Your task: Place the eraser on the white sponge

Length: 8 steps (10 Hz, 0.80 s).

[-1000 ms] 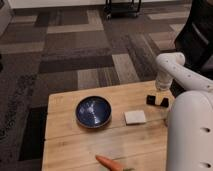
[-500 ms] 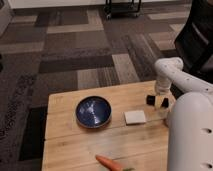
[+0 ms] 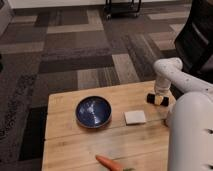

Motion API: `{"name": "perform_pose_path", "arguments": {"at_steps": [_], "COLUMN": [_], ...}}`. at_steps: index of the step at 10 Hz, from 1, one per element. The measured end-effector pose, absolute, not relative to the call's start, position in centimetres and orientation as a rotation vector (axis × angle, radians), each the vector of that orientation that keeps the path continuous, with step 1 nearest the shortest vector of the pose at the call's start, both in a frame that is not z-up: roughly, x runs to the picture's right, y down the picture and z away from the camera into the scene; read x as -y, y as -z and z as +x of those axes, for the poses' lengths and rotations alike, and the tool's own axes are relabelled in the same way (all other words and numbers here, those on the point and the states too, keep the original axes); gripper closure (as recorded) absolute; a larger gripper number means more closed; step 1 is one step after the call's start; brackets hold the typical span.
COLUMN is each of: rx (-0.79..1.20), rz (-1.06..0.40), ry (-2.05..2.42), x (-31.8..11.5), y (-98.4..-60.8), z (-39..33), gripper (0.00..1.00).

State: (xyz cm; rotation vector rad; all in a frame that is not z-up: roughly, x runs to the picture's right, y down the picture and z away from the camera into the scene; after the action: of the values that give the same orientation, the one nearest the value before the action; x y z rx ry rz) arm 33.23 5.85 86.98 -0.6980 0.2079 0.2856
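The tool (image 3: 158, 99) is down at the far right edge of the worktop (image 3: 65, 145), and it has just clamped shut. A moment ago it hung over this same spot with its jaws apart. Now they are clenched on the eraser (image 3: 150, 98), whose dark ends stick out on either side of the tip. The block doesn't look lifted yet; from where I stand it sits on the wood or barely off it.

The white arm (image 3: 170, 70) bends down to it from the right, and the robot's pale body (image 3: 192, 135) fills the near right corner.

The white sponge (image 3: 135, 117) lies flat just to the near left of the tool, close by but not touching the eraser, and nothing is on it. Further left is the dark blue bowl (image 3: 93, 111), and an orange carrot (image 3: 109, 163) lies at the near edge, well apart from the rest.

So I'd say the grasp is made and the carrying has not begun. What's left is a small lift, a short move toward the sponge, and a careful release. The pad is small, so the eraser could end up hanging over its edge.
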Motion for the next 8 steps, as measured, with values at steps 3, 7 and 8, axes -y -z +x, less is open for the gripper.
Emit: {"name": "perform_pose_path", "arguments": {"at_steps": [3, 7, 8], "rx": [-0.227, -0.146, -0.116], "rz": [-0.646, -0.632, -0.64], "ry": [-0.245, -0.034, 0.033], "x": [-3.2, -3.1, -4.1], "y": [-85.3, -81.2, -79.9], "z": [30.8, 22.7, 20.8], "gripper": [1.0, 1.0, 1.0]}}
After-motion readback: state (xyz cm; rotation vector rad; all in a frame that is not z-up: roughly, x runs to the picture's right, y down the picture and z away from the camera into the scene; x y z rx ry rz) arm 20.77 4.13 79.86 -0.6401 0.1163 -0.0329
